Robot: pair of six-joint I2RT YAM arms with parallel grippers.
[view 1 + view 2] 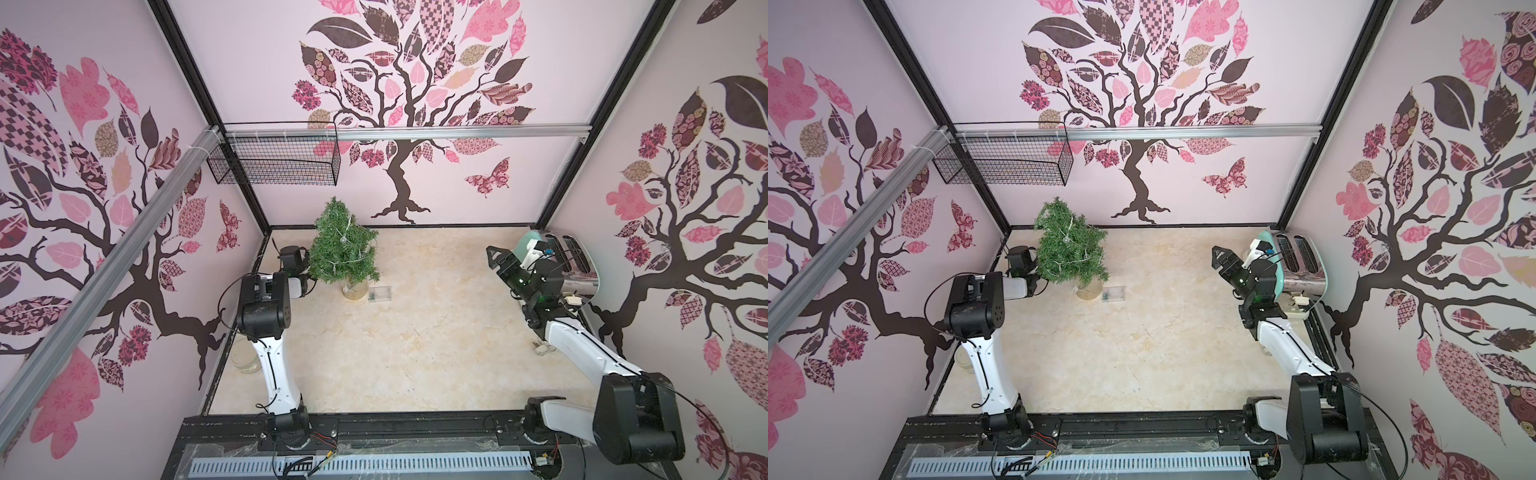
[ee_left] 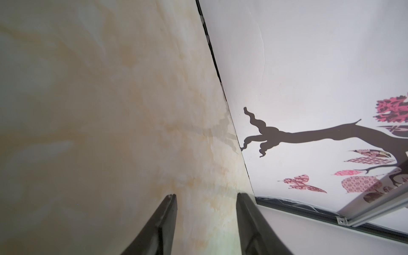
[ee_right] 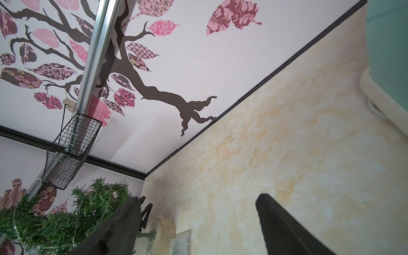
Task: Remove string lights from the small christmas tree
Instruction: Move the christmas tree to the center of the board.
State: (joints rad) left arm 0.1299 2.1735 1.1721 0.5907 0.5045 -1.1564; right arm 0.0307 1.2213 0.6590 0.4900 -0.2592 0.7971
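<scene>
The small christmas tree stands on its round tan base at the back left of the table. The string lights wind over its branches, and their clear box lies on the table beside the base. My left gripper is low against the tree's left side, open, with only bare table between its fingers. My right gripper hovers open and empty well to the right, in front of the toaster.
A mint and chrome toaster stands at the back right with a white plug by it. A black wire basket hangs on the back rail above the tree. A clear jar sits at the left edge.
</scene>
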